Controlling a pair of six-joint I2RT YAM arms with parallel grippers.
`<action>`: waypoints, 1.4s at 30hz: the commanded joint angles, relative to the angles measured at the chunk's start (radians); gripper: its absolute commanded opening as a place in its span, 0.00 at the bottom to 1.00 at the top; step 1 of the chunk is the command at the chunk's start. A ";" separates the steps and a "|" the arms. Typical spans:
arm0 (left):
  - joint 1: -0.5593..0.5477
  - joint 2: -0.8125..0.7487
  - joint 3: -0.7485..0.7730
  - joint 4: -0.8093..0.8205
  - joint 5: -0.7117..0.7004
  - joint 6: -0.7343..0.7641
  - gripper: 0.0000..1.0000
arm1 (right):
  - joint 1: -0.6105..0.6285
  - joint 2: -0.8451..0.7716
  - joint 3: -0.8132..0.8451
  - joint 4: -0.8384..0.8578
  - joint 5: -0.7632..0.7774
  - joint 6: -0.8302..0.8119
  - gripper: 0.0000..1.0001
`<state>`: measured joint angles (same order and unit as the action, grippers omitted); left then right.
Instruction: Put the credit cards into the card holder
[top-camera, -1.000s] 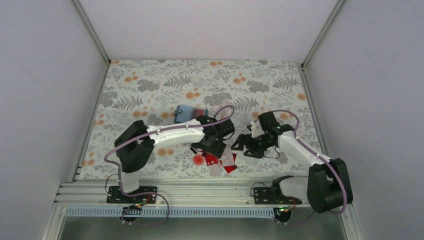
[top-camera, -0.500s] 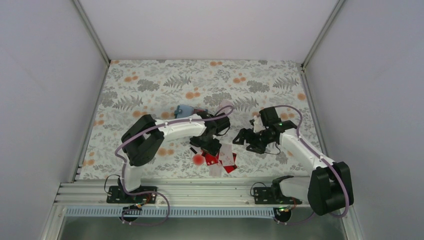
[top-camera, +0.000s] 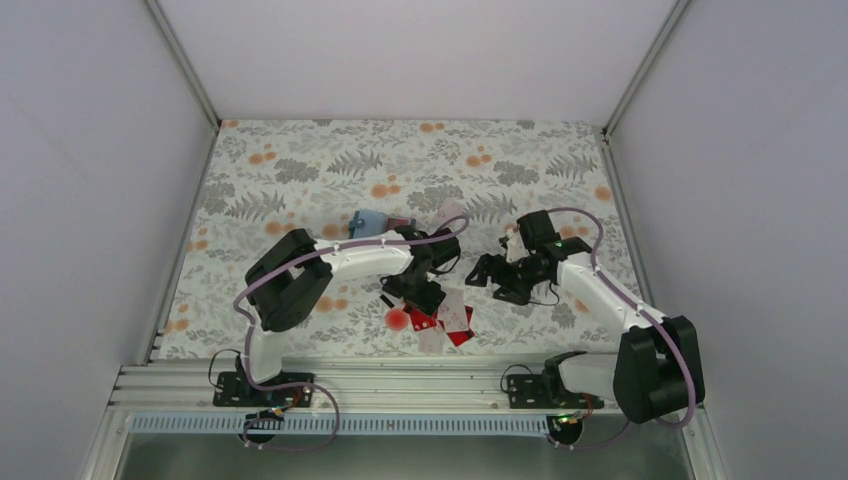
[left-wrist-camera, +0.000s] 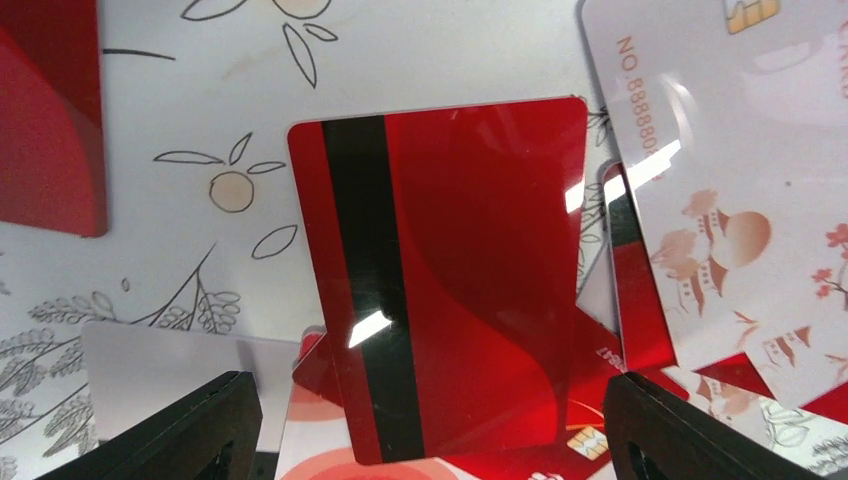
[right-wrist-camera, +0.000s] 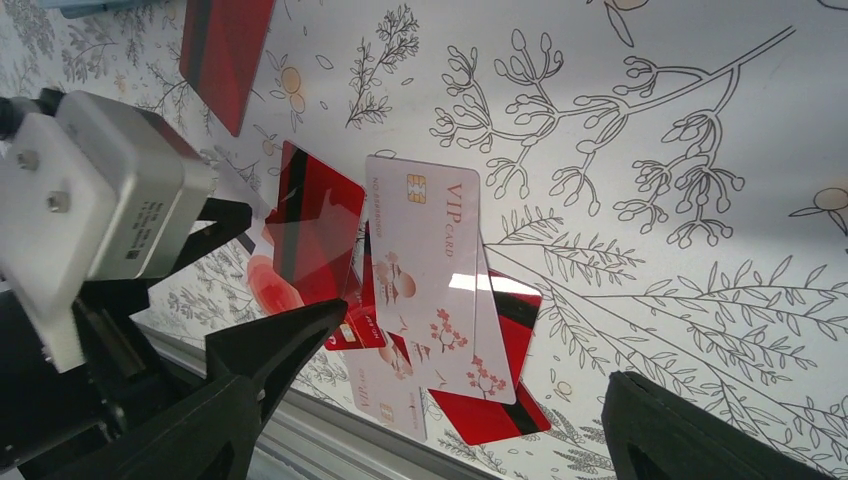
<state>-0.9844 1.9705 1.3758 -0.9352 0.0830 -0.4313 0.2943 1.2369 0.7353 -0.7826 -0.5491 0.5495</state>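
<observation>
As the left claw (left-wrist-camera: 425, 400) hovers agape, red card (left-wrist-camera: 470, 250) directly beneath

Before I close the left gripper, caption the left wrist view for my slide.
Open left gripper poised over a red card, magnetic stripe up, beside a white card on floral cloth.

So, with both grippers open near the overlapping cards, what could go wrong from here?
1. The left gripper stands open around the red striped card, which lies on other cards, so closing may drag or lift two at once.
2. The right gripper, open too, hangs close over the same cards, near the white VIP card, so the two arms could bump.
</observation>
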 joint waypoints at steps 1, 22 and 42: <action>-0.002 0.033 -0.007 0.022 0.012 0.024 0.85 | 0.006 0.008 0.024 -0.003 0.009 0.003 0.87; 0.005 0.077 -0.026 0.054 -0.045 0.047 0.57 | 0.006 0.046 0.048 -0.011 0.019 -0.023 0.87; 0.010 -0.029 0.033 0.046 -0.095 0.072 0.74 | 0.005 0.110 0.136 -0.046 0.050 -0.070 0.87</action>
<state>-0.9630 1.9942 1.3800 -0.9001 0.0074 -0.3779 0.2943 1.3338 0.8345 -0.8066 -0.5152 0.5045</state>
